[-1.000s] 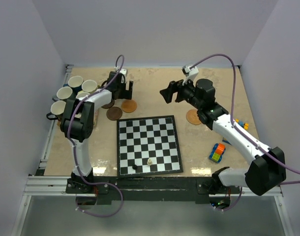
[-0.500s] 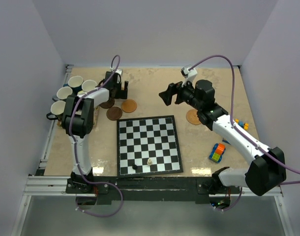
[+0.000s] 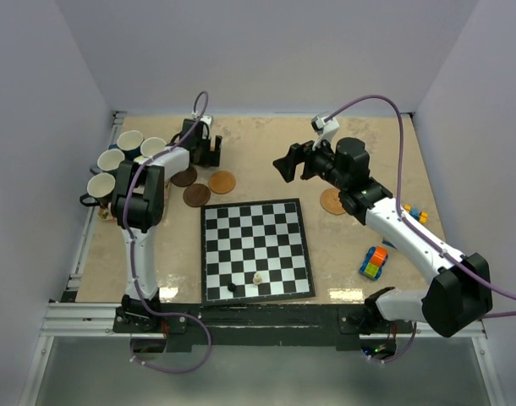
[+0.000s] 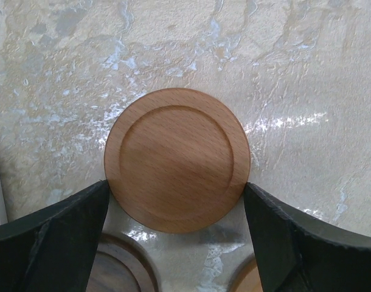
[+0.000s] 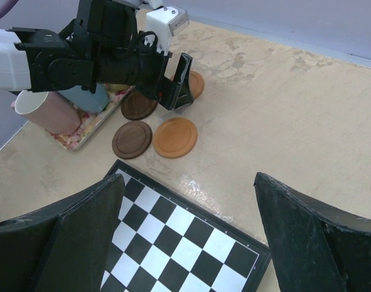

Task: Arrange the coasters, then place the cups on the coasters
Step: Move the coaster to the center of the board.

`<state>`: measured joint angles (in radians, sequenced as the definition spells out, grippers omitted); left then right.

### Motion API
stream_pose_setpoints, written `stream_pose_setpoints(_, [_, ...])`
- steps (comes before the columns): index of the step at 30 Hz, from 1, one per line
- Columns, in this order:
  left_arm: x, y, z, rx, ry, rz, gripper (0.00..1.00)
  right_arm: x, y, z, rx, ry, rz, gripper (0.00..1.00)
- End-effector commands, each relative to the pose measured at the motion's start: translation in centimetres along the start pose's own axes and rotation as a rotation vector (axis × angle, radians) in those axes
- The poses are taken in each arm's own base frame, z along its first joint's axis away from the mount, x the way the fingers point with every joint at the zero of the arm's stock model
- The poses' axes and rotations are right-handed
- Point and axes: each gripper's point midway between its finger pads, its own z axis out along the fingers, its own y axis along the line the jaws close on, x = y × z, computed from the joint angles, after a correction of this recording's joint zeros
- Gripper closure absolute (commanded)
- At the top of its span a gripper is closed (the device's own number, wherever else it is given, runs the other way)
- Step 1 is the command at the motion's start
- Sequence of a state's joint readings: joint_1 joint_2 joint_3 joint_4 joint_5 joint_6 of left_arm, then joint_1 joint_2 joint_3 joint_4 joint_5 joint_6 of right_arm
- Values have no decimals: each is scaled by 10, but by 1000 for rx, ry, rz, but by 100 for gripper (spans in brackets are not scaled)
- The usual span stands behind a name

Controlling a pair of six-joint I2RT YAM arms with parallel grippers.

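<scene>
A tan coaster (image 4: 176,159) lies flat on the table, and my left gripper (image 4: 176,185) is shut on it, one fingertip against each side of its rim. From above, the left gripper (image 3: 205,152) hides this coaster at the back left. Just in front of it lie two dark coasters (image 3: 184,177) (image 3: 196,195) and an orange coaster (image 3: 222,182). Another tan coaster (image 3: 332,201) lies at the right. The cups (image 3: 129,139) stand clustered at the far left. My right gripper (image 3: 288,162) hangs open and empty above the table, and its own view looks past the right gripper (image 5: 188,237) at the chessboard's far edge.
A chessboard (image 3: 256,249) with a dark piece (image 3: 231,287) and a pale piece (image 3: 257,277) fills the near middle. A toy car (image 3: 373,263) and small coloured blocks (image 3: 417,215) lie at the right. A floral mat (image 5: 82,137) lies under the cups. Walls close three sides.
My left gripper has slid a little toward the back left and its jaws have drawn in against the tan coaster. The right arm has hardly moved.
</scene>
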<state>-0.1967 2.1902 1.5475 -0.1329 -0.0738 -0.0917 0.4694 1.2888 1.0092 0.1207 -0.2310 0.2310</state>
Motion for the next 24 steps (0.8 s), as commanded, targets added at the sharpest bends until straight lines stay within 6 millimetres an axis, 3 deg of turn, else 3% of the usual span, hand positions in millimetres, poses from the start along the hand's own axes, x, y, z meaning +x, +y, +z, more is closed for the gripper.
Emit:
stream_pose_setpoints(1, [15, 2, 8, -5, 58, 9, 10, -18, 13, -8, -47, -54, -3, 6])
stream_pose_setpoints(5, [20, 1, 11, -40, 85, 17, 14, -18, 15, -8, -56, -57, 6, 7])
stream_pose_setpoints(12, [18, -17, 25, -22, 120, -5, 17, -20, 17, -7, -68, -62, 14, 7])
stream_pose_setpoints(24, [-2, -44, 57, 44, 112, -31, 20, -14, 12, -4, -50, -50, 17, 7])
